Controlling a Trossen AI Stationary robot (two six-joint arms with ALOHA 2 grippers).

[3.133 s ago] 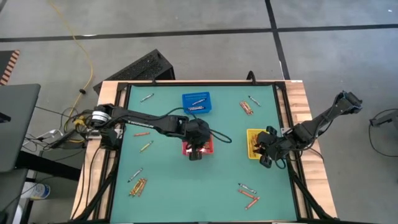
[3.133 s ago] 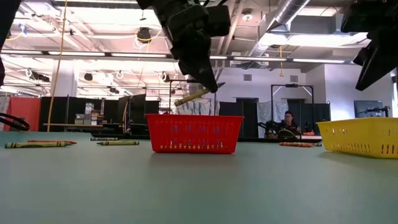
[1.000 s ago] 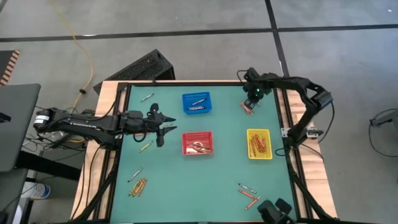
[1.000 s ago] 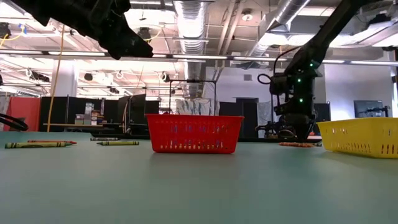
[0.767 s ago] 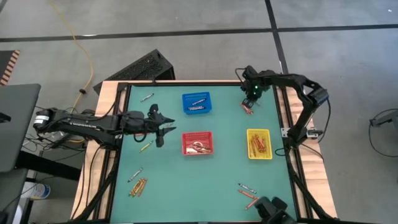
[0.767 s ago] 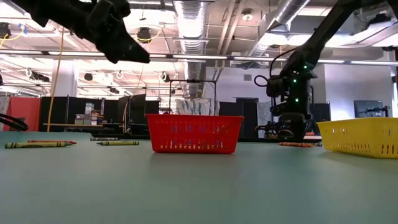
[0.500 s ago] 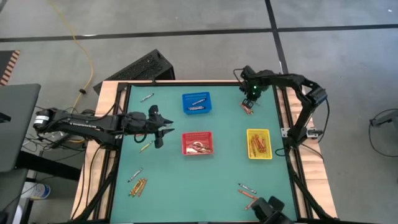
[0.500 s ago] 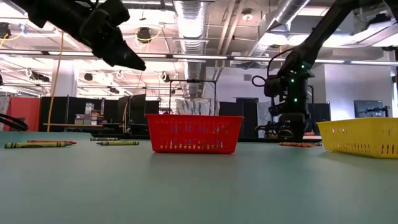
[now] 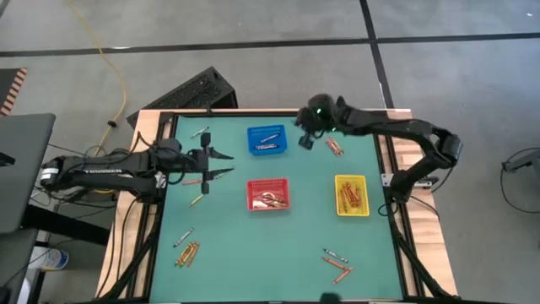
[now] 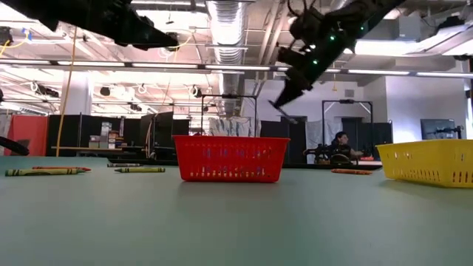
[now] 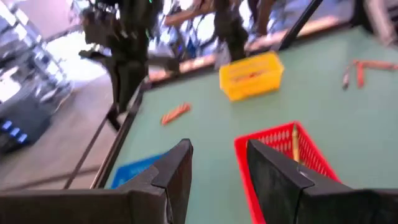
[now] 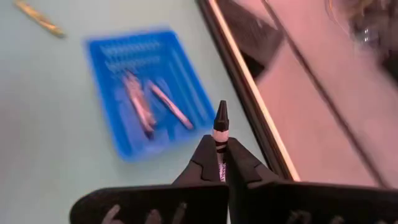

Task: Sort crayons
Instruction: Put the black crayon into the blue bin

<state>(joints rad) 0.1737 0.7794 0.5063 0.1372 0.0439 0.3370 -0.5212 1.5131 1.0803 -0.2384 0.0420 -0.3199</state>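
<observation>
right gripper carries a dark-tipped crayon toward the blue basket

the right gripper (image 12: 219, 163) is pinched shut on a single crayon (image 12: 219, 127) with a dark tip and pale band. it hangs in the air over the far part of the table, just right of the blue basket (image 9: 267, 139). that basket already holds a few greyish crayons, so the grey one is probably held up high so it can be dropped in from above.

the left gripper (image 9: 218, 164) hovers above the green table (image 9: 253, 236), left of the red basket (image 9: 268, 194). its fingers (image 11: 177, 168) stand apart and hold nothing. it looks set to go down for the loose crayon (image 9: 197, 200) lying near it.

the yellow basket (image 9: 352, 195) on the right holds orange sticks, and the red basket holds several too. unsorted crayons lie in small groups: a near-left cluster (image 9: 186, 251), a near-right cluster (image 9: 337, 267), and a pair at the far right (image 9: 335, 146).

no writing or labels can be read on the baskets or crayons.
</observation>
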